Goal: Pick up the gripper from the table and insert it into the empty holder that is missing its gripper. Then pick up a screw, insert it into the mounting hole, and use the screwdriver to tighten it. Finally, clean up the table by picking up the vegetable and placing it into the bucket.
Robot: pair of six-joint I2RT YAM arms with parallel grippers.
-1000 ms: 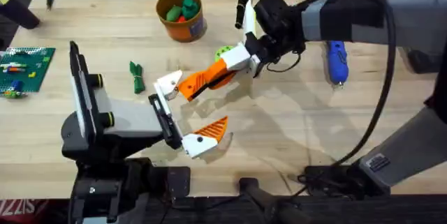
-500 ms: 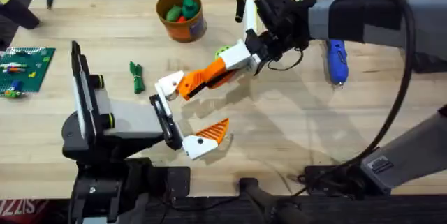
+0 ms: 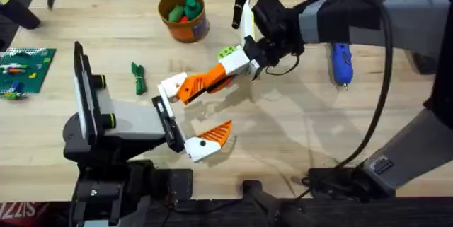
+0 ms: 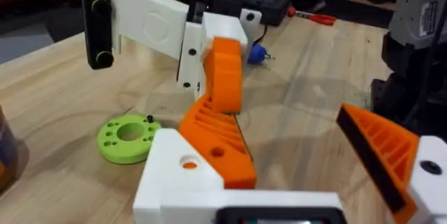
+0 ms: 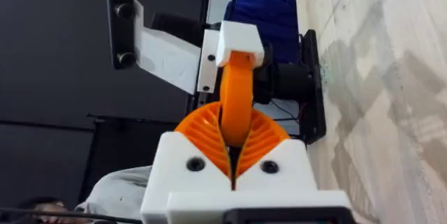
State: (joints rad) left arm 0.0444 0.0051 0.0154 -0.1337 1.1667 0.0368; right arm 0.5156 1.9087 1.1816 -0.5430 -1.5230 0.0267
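Reaching across the table from above, right gripper [image 3: 205, 83] pinching the orange fingertip [image 3: 190, 89], tip meeting the white holder [image 3: 170, 85] for seating; left gripper [image 3: 187, 117] spread wide to present it. From the left wrist, fingertip [image 4: 225, 74] upright at holder [image 4: 222, 27]. From the right wrist, pads [image 5: 199, 130] pressed on fingertip [image 5: 237, 98], aligned under holder [image 5: 239, 42].

My right gripper [image 5: 234, 155] has matt white plastic mounts and ribbed orange pads [image 5: 202, 132], pinching the gripper [image 5: 236, 95], smooth matt orange plastic. The holder [image 3: 170, 85] looks like plain white plastic. Under it lies the table [image 3: 297, 128] (pale wood, visible grain, faint sheen).
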